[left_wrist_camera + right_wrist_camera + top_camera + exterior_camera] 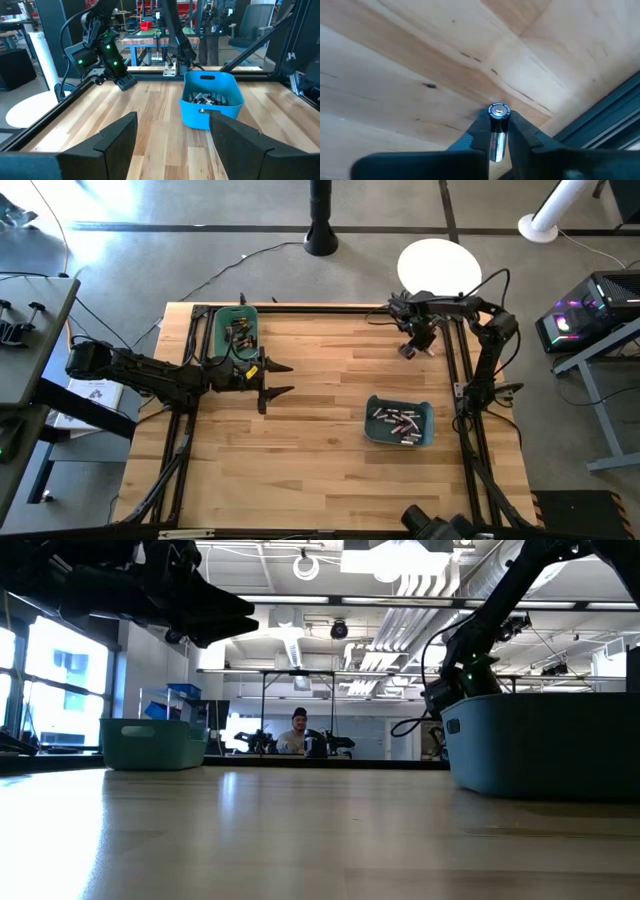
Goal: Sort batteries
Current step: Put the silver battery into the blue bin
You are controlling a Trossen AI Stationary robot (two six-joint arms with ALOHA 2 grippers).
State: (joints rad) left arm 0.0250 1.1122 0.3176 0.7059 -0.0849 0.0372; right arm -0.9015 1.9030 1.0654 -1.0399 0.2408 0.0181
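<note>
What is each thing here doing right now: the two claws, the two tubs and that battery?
Left gripper: open, empty, above the table beside the green bin.
Right gripper: shut on a battery, near the table's far right edge.
Green bin: holds batteries.
Blue bin: holds batteries.

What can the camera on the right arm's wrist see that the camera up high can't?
Only the right wrist view shows the battery pinched end-on in the right gripper over bare wood. Only the high view shows the green bin by the open left gripper, the blue bin, and the batteries in it. Both show the wooden table and its dark frame rail.
</note>
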